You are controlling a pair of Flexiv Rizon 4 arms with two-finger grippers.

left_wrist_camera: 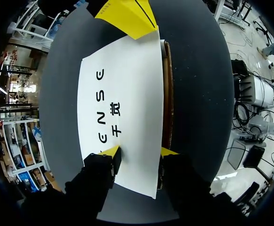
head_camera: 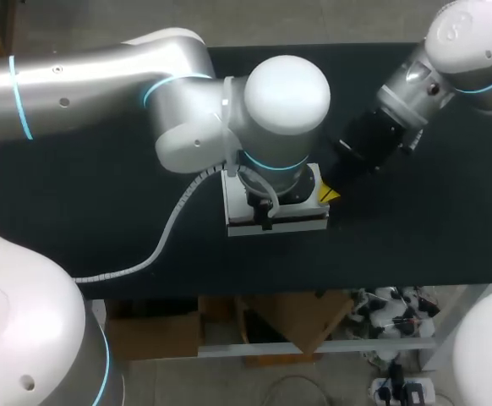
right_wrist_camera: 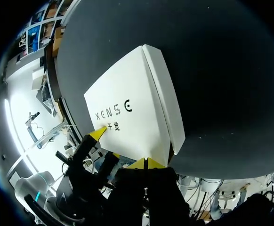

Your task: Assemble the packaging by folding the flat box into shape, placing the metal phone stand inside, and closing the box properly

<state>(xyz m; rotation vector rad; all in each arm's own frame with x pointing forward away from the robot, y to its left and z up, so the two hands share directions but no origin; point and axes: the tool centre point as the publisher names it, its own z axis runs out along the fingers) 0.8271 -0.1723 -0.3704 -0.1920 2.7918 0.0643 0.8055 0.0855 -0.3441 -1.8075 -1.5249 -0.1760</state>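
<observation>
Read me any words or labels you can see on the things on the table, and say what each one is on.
White box, top face: one row of stylised black letters, a brand mark, so not spelled out here.
Just below that row, on the same face: two small black characters, too small to read with certainty.
No other readable print shows.

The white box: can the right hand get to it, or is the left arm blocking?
Probably yes. The right hand sits at the right end of the white box, its yellow tips at the edge. The left arm hangs over the box's middle and leaves that end free.
</observation>
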